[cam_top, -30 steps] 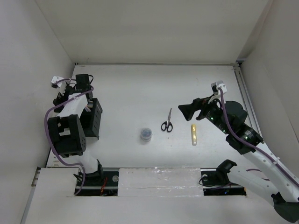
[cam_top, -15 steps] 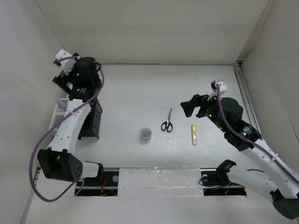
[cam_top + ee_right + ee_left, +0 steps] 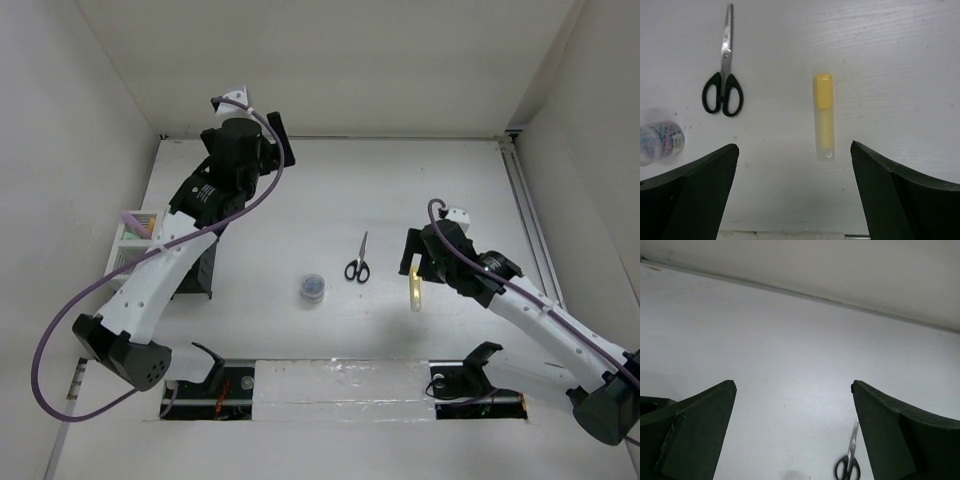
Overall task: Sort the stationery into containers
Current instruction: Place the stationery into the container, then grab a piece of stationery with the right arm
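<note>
A yellow highlighter (image 3: 415, 291) lies on the white table, right of centre. My right gripper (image 3: 415, 262) is open and empty, hovering well above its far end. In the right wrist view the highlighter (image 3: 823, 117) lies ahead of the gripper (image 3: 795, 147), between the wide jaws. Black-handled scissors (image 3: 357, 262) lie left of it, also in the right wrist view (image 3: 723, 86). A small round tub (image 3: 313, 287) stands further left. My left gripper (image 3: 268, 148) is open and empty, raised at the back left. The black slatted holder (image 3: 203, 268) and the white mesh organiser (image 3: 128, 243) stand at the left edge.
The organiser holds a pink highlighter (image 3: 132, 217). The left arm's forearm crosses over the black holder. The left wrist view shows bare table, the back wall and the scissors (image 3: 849, 462) low at right. The tub (image 3: 660, 141) shows at the left edge of the right wrist view.
The left arm has lifted off the containers and swung toward the back and right. The right gripper has moved down and toward the near edge, over the yellow highlighter.
</note>
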Robot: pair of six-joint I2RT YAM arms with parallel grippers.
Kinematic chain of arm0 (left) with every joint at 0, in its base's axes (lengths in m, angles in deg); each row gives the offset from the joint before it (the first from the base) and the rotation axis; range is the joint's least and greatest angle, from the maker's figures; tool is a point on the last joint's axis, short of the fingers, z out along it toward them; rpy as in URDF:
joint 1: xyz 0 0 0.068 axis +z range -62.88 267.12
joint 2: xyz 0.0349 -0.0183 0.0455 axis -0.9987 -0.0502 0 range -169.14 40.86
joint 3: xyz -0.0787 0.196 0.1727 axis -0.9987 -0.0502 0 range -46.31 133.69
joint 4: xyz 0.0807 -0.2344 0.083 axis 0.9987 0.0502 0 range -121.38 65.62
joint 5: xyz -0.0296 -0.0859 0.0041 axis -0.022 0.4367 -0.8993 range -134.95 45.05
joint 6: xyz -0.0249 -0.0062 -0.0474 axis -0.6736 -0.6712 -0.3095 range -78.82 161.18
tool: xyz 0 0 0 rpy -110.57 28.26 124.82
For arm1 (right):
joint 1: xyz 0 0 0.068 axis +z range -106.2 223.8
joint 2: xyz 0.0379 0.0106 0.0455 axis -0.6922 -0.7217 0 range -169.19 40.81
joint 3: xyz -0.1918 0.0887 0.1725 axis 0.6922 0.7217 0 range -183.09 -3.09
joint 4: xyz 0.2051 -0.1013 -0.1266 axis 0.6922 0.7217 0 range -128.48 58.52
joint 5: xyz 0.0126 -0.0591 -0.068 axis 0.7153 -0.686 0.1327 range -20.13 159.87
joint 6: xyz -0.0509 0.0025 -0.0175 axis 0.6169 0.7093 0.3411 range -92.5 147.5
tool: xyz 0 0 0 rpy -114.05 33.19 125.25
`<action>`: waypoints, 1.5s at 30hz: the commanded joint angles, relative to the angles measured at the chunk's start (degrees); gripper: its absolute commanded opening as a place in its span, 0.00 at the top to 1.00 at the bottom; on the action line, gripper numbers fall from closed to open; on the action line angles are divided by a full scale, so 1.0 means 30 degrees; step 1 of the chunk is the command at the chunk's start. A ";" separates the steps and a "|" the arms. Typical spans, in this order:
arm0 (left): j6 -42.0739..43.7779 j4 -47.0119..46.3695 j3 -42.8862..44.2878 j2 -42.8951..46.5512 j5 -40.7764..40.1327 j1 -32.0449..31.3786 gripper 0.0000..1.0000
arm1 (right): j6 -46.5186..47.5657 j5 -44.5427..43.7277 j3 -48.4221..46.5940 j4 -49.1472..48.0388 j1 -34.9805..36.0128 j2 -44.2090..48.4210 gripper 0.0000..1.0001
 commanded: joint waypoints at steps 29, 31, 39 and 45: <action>-0.0629 -0.1182 -0.4237 0.4738 0.8743 0.0081 0.00 | 0.0543 0.4788 0.2735 -0.1731 -0.2156 -0.5895 0.13; -0.0627 -0.1182 -0.4237 0.4738 0.8743 0.0081 0.00 | 0.0806 0.4966 0.2503 -0.1731 -0.2452 -0.6829 0.14; -0.0451 -0.1007 -0.4237 0.4943 0.8335 0.0081 0.00 | 0.1451 0.5349 0.2003 -0.1731 -0.2627 -0.8154 0.39; -0.0276 -0.1007 -0.4237 0.5119 0.8157 0.0081 0.00 | 0.1805 0.5173 0.1622 -0.1292 -0.2803 -0.8914 0.68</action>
